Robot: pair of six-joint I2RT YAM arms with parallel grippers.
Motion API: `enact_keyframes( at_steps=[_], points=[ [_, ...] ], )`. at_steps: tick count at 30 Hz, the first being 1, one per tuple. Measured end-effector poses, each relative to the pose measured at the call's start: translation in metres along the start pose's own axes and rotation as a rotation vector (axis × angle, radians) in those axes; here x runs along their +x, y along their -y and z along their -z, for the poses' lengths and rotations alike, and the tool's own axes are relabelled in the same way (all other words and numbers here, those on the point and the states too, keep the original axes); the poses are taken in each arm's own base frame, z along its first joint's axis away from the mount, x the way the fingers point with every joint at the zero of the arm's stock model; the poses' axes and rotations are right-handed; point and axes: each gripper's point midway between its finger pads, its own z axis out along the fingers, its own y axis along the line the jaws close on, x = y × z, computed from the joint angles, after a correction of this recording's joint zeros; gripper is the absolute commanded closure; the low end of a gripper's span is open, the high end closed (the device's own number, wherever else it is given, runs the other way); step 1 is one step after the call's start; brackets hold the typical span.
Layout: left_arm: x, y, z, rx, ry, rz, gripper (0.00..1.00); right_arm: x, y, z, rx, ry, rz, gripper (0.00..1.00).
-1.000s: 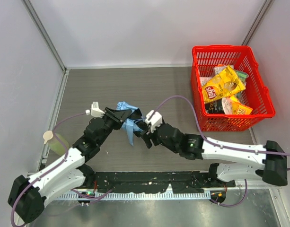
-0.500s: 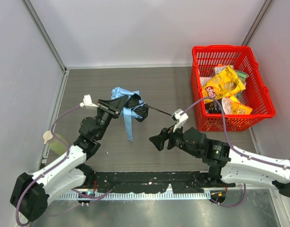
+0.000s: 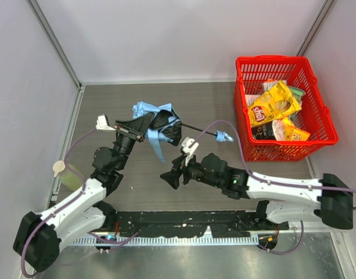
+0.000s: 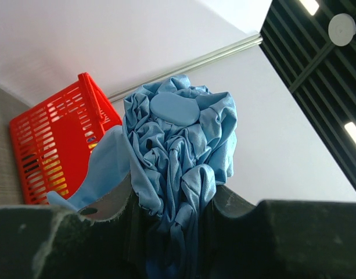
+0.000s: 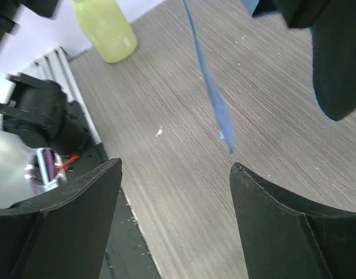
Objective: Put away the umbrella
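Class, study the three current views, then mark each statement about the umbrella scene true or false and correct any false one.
1. The left gripper is shut on the bunched sky-blue fabric umbrella. True.
2. The right gripper points away from the red plastic basket. True.
3. The right gripper grips the umbrella's thin black shaft. False: it is open and empty.
4. The umbrella lies in the basket. False: it is held up outside, to the left of the basket.
5. The basket holds snack bags. True.

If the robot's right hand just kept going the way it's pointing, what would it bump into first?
Probably the bare table: the open right hand tilts down at it. The umbrella's strap hangs just aside.
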Motion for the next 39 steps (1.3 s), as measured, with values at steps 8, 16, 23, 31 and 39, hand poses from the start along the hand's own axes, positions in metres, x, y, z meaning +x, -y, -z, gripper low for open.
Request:
enact_keyframes(
  at_steps=[8,16,23,31,39],
  points=[
    [-0.005,0.015,0.006,0.038,0.01,0.02,1.0,0.017,0.002,-0.043,0.051,0.048,0.175,0.26],
    [-0.007,0.019,0.01,0.04,0.013,-0.02,1.0,-0.019,-0.013,-0.064,0.037,0.147,0.146,0.99],
    [-0.014,0.027,0.016,0.003,0.01,-0.182,1.0,-0.027,-0.061,-0.029,-0.185,0.052,-0.023,0.99],
    [-0.009,0.024,0.021,-0.009,-0.017,-0.241,1.0,-0.122,-0.105,0.055,-0.469,0.269,-0.371,0.99],
    [-0.018,0.007,0.02,-0.08,0.012,-0.322,1.0,-0.075,-0.089,0.042,-0.64,0.098,-0.891,0.99]
  ],
)
